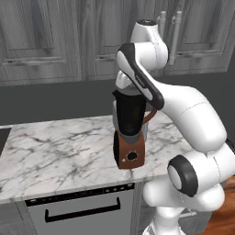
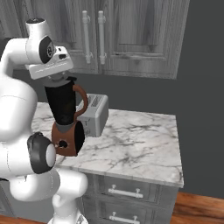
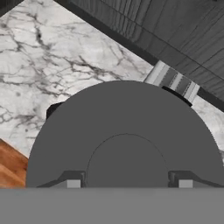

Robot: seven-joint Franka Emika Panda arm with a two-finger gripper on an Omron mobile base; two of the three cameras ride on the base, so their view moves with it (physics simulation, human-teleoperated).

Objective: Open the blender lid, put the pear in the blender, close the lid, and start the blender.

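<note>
Blender lid (image 3: 127,131): round dark grey disc with a raised central knob, seated flat on the jar's top, directly under the hand. The knob lies between the two small dark fingertips (image 3: 73,183), one at each side of it; the jaws stand partly apart, and whether they actually press the knob cannot be told.

Gripper (image 3: 127,183): two-finger, on a white arm with dark joints, pointing straight down over the jar.

Blender (image 1: 130,133): tall, with a near-black tapered jar, a curved brown handle and a reddish-brown base bearing a round black knob. It stands upright, long axis vertical, narrowing downward to the base. Location: near edge of the counter, toward its right half in the left base view. The handle turns to the far right; the knob faces the near side.

Counter (image 1: 55,151): white marble with grey veining, bearing the blender.

Toaster (image 2: 95,114): silver, box-shaped, slotted top, just behind and right of the blender, close to the handle.

Upper cabinets (image 2: 131,35): grey wood-grain doors with pale bar handles, on the far wall.

Dishwasher front (image 1: 80,209): grey panel with a black bar handle, below the counter's near edge.

Drawers (image 2: 127,192): grey, with pale handles, below the counter at right.

Floor (image 2: 197,210): reddish wood.
</note>
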